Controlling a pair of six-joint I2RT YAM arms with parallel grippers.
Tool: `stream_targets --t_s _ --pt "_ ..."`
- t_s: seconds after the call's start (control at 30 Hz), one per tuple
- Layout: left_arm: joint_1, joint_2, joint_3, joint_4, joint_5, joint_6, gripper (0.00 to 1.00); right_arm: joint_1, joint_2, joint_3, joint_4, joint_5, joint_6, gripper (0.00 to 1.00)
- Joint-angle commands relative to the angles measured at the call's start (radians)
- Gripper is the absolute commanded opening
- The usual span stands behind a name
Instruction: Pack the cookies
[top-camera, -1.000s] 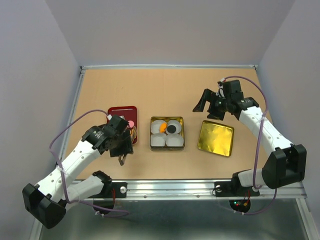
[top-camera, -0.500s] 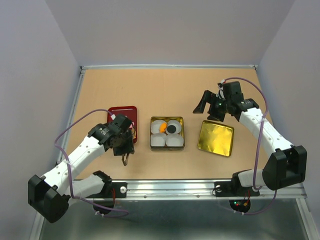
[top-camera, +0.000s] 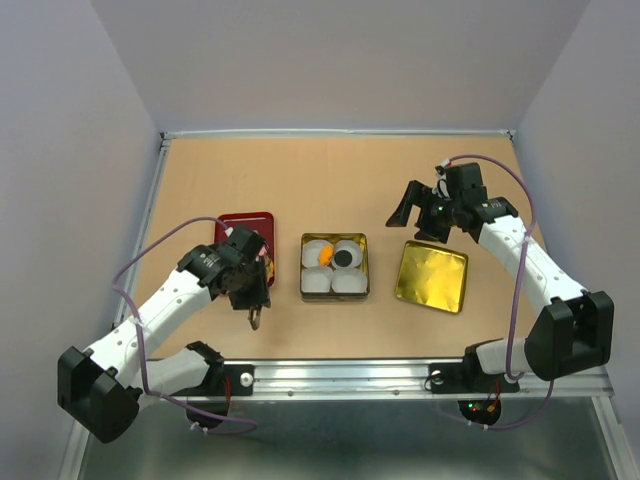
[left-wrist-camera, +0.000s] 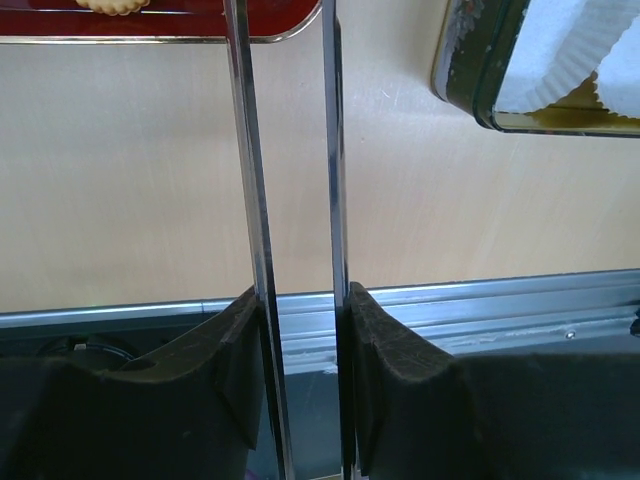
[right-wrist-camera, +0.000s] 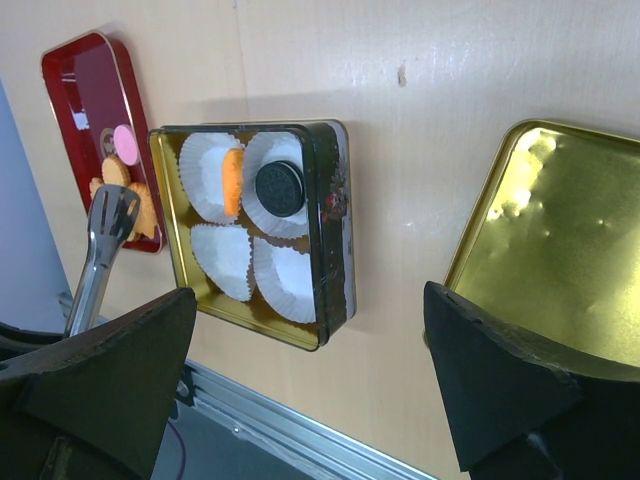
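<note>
Cookies partly packed: two inside tin, more on red tray beside tin; left gripper squeezing tongs, right gripper wide, empty.

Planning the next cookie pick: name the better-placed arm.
Left. The left hand holds tongs tipped over the cookies on the red tray; the right hand hangs open beyond the gold lid.

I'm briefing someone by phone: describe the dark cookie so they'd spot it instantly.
Look at the square tin mid-table, between the red tray and the gold lid. Its far-right paper cup holds the dark round cookie, the only black one; the neighbouring cup has an orange cookie.
</note>
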Motion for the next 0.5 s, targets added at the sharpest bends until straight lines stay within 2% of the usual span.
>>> stream_targets --t_s 0.0,0.47 --pt "-0.001 -0.011 0.068 0.006 0.031 0.015 0.43 -0.005 -0.013 -0.005 0.041 -0.005 -0.011 1.00" --pt "0.000 -0.008 0.007 0.026 0.048 0.023 0.43 -0.005 -0.024 -0.025 0.042 0.003 -0.011 1.00"
